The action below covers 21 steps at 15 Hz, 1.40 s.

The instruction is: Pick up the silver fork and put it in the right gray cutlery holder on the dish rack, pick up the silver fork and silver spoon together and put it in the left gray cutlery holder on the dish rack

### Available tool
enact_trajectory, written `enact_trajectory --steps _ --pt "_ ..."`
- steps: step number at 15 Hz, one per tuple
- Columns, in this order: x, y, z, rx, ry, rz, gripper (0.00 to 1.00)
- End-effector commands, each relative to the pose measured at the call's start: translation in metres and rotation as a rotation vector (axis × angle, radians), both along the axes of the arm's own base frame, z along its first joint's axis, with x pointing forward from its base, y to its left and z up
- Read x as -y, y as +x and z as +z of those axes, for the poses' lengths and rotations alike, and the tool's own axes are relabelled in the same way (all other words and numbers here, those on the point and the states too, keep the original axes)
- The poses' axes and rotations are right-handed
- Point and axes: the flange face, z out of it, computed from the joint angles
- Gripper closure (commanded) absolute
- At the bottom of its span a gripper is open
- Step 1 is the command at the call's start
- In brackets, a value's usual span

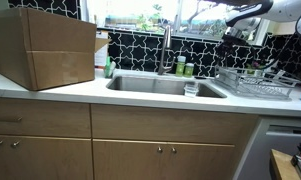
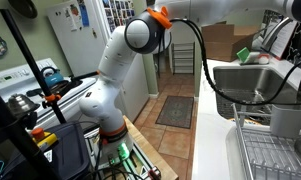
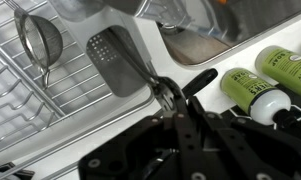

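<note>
In the wrist view the gripper is seen at lower centre, its fingers drawn nearly together on what appears to be the end of a slim silver utensil. Whether it is the fork or the spoon, or both together, cannot be told. The utensil is held slanting toward the upper left, its far end reaching down inside a perforated gray cutlery holder at the edge of the dish rack. A wire strainer is seen on the rack at upper left, green bottles at the right and the sink at the top. In both exterior views the rack is shown beside the basin, at the right of the frame and at the lower right, with the arm reaching in above it. The step in hand is judged to be a placing step: the utensil is still held and is already in a holder. Only one holder is visible, so which it is cannot be said. For the next move, the utensil only needs to be let go.
</note>
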Motion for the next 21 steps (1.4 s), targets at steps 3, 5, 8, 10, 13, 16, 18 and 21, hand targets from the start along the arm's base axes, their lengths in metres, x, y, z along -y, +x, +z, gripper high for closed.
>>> enact_trajectory --steps 3,5,8,10,13,16,18,21 --pt "0.0 0.0 -0.003 -0.034 -0.001 -0.002 0.98" --pt "-0.004 0.001 0.001 -0.025 -0.009 -0.012 0.98" --pt "-0.008 0.0 0.005 -0.008 -0.017 -0.035 0.98" --pt "-0.009 -0.004 0.005 -0.01 -0.021 -0.071 0.98" --pt "-0.01 -0.007 -0.001 -0.008 0.005 -0.133 0.98" --pt "-0.015 -0.009 -0.002 0.0 0.019 -0.166 0.96" --pt "-0.018 -0.009 -0.004 0.001 0.026 -0.174 0.66" --pt "-0.025 -0.007 -0.009 -0.005 0.051 -0.182 0.48"
